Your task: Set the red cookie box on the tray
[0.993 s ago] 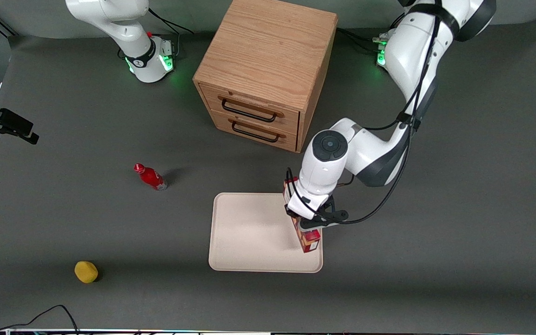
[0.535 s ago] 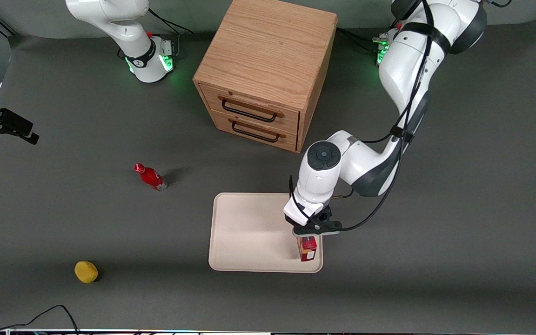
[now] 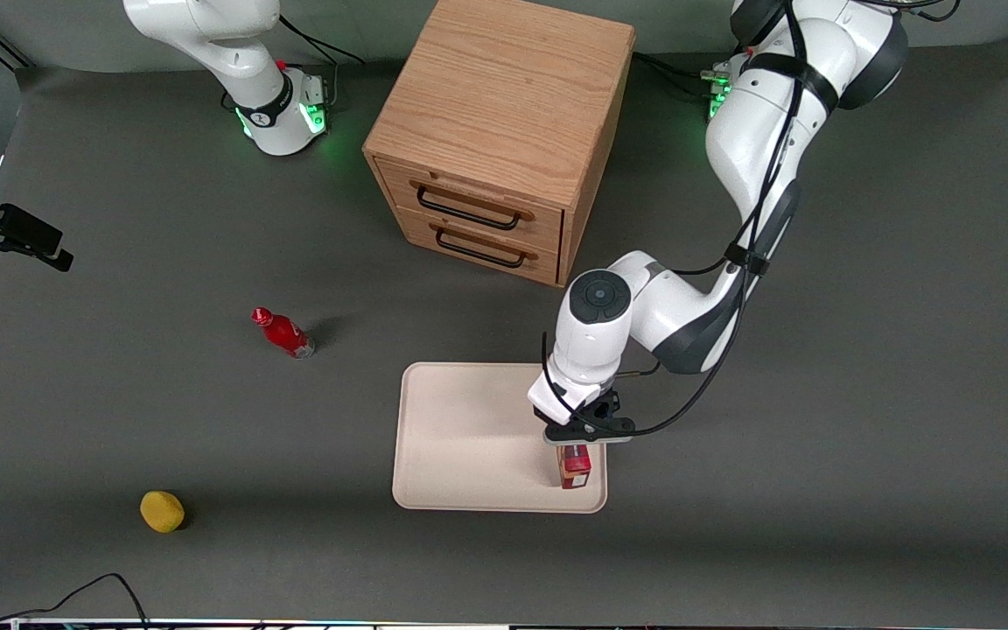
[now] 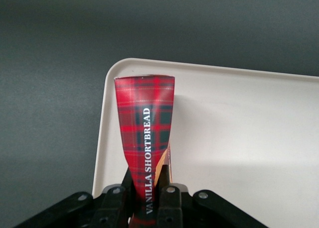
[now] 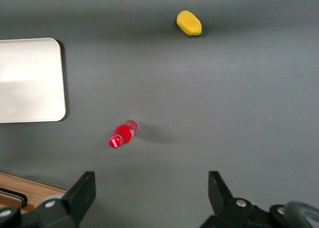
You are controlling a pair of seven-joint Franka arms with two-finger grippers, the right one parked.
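Tray [image 3: 469, 437] bears the red cookie box [image 3: 575, 464], standing on a long narrow side near the corner closest to the front camera, at the working arm's side. Gripper [image 4: 149, 198] clamps its middle. Risk: the slim box may topple over the low rim upon release.

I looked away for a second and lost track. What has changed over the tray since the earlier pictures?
The gripper, shut on the red cookie box, has lowered the box on its long narrow side onto the tray, near its corner closest to the front camera at the working arm's end. The grip is unchanged. The tray, the red bottle and the yellow object stayed put.
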